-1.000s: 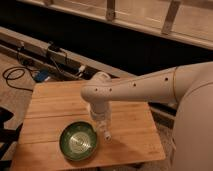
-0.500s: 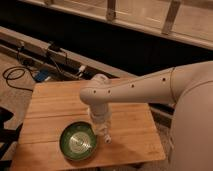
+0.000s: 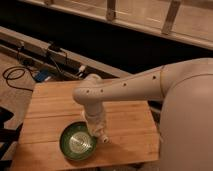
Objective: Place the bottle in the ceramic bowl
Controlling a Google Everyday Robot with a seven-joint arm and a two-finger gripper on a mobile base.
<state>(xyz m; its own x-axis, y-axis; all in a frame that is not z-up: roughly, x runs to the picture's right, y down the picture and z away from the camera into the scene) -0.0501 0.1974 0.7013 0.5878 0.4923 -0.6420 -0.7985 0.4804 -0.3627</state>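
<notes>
The dark green ceramic bowl (image 3: 78, 142), with a paler ringed inside, sits on the wooden table (image 3: 125, 125) near its front edge. My white arm reaches in from the right and bends down. My gripper (image 3: 99, 131) hangs at the bowl's right rim, just above it. A small slim white bottle (image 3: 103, 137) sticks out below the gripper, held in it and tilted, with its lower end just right of the bowl's rim. The gripper hides most of the bottle.
The table's back edge lies near a dark rail with cables (image 3: 55, 60) and a blue object (image 3: 42, 75) on the floor at the left. My own body (image 3: 190, 125) fills the right side.
The gripper with the bottle has come down slightly and edged toward the bowl's right rim. The bowl has not moved.
</notes>
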